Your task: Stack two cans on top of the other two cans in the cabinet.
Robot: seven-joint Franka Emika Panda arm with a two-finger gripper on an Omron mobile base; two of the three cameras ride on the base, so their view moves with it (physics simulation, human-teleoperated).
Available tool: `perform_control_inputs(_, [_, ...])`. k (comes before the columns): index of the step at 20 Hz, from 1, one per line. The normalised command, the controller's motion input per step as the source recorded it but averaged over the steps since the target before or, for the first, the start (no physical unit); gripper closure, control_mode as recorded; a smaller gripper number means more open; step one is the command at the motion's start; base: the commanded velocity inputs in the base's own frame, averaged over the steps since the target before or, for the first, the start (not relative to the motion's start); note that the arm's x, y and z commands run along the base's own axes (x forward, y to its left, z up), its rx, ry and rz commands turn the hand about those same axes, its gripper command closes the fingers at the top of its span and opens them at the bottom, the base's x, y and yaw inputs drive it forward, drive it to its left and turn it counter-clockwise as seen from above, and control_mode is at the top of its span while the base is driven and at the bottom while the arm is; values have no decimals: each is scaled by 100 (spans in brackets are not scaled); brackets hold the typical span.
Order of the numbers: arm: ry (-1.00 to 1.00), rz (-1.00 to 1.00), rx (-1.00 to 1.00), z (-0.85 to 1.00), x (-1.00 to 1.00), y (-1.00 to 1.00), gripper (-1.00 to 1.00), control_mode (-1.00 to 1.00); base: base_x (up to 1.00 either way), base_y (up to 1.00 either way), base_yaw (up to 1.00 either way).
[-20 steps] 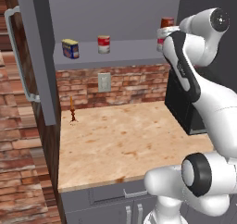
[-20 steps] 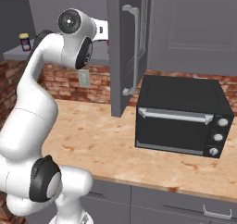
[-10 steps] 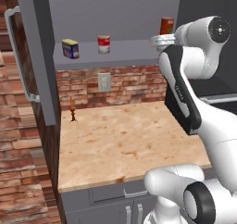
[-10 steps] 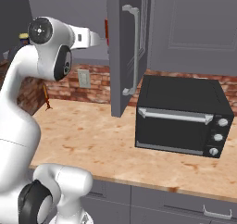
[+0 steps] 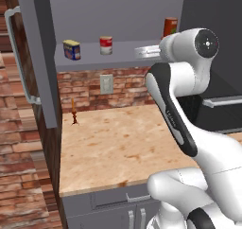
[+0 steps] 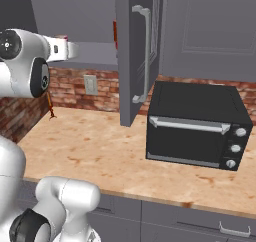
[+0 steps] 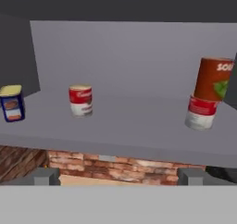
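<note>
— Where do the cans stand on the cabinet shelf [image 7: 139, 130]?

— From the hand view, the squat blue can [image 7: 11, 103] with its yellow top stands far to the left of the shelf. A red-and-white can [image 7: 80, 99] stands alone near it, apart from it, upright. Far to the right, the tall orange-red can [image 7: 212, 78] with the green patch sits on top of the second red-and-white can [image 7: 200, 112]. That pair looks slightly tilted in this view, but the camera may be rolled, so I cannot tell whether the lean is real.

— So one stack is made?

— One is: orange-red on red-and-white. The blue can and the other red-and-white can each rest directly on the shelf.

— And the pincer?

— The pincer [image 7: 119, 177] is spread wide, with its two grey finger tips [image 7: 45, 176] far apart at the bottom of the hand view, and nothing is between them. It is in front of the shelf's front edge and a little below it, facing the cans and touching none.

— What does the left base view give?

— The white arm [image 5: 182, 76] reaches up with its hand at the shelf's front edge. The blue can [image 5: 72, 49] and the lone red-and-white can [image 5: 106, 45] stand side by side on the left; the orange-red can [image 5: 170, 26] shows above the arm on the right. The cabinet door [image 5: 35, 57] stands open on the left.

— Anything below?

— A wood-grained bench [image 5: 118, 143] against a brick wall [image 5: 127, 83], and in the right base view a black toaster oven [image 6: 197, 126] on the bench, to the right of the other open cabinet door [image 6: 135, 51] with its curved bar handle [image 6: 145, 56].
</note>
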Motion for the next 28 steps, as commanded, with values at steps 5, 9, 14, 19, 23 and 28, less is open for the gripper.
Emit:
perform_control_inputs(5, [0,9,0,-3,-1,51,-100,-100,0,0,0])
perform_control_inputs(9, [0,8,0,0,0,24,-100,-100,0,0,0])
perform_control_inputs(14, [0,9,1,0,4,22,-100,-100,0,0,0])
perform_control_inputs(19, [0,2,0,0,17,26,-100,-100,0,0,0])
perform_control_inputs(23, [0,0,0,0,6,26,-100,-100,0,0,0])
perform_control_inputs(28, [0,3,0,-6,0,31,-100,-100,0,0,0])
